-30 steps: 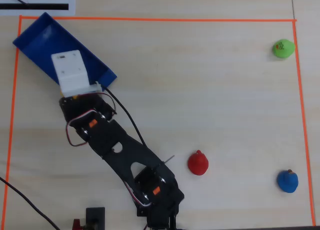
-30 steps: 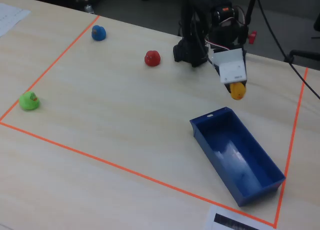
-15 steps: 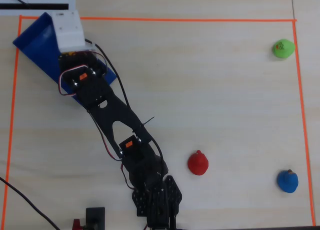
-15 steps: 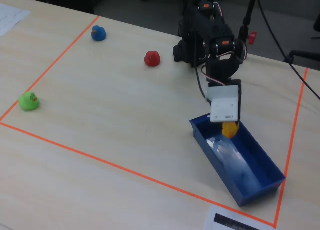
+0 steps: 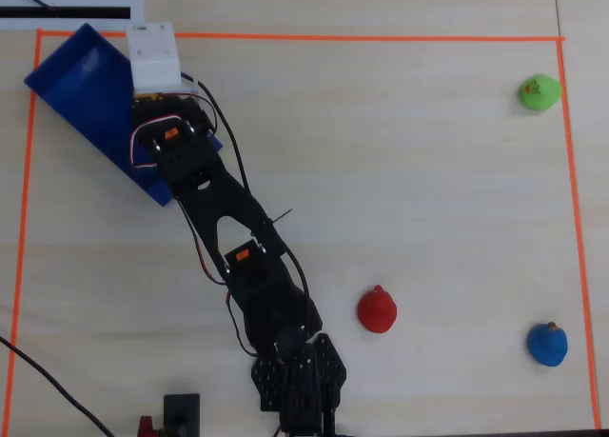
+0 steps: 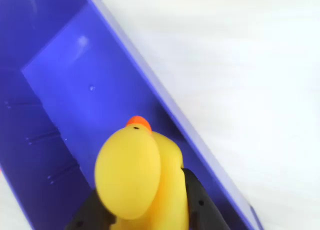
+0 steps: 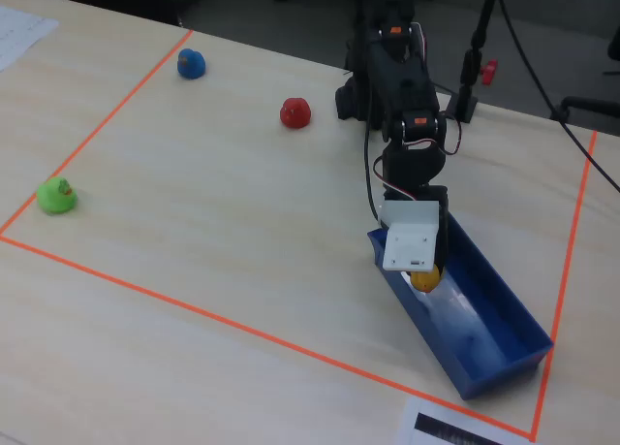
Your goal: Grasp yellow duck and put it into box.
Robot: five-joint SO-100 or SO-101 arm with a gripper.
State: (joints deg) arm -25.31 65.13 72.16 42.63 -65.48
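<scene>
Arm links and a white camera mount hide the small yellow rubber duck entirely in the overhead view, where only the shallow dark blue plastic box shows, partly covered, lying at the upper left corner of the orange tape border. The wrist view alone shows the duck clearly: the black two-finger jaws are closed on its body, one finger at each side, their tips cut off by the lower edge. The duck hangs above the box floor with its round head toward the camera and its orange beak pointing up in that view, along the box's length. In the fixed view only a small patch of the duck peeks from below the mount, over the box's far end. On the pale wooden desk, well apart, sit a red duck, a blue duck and a green duck.
</scene>
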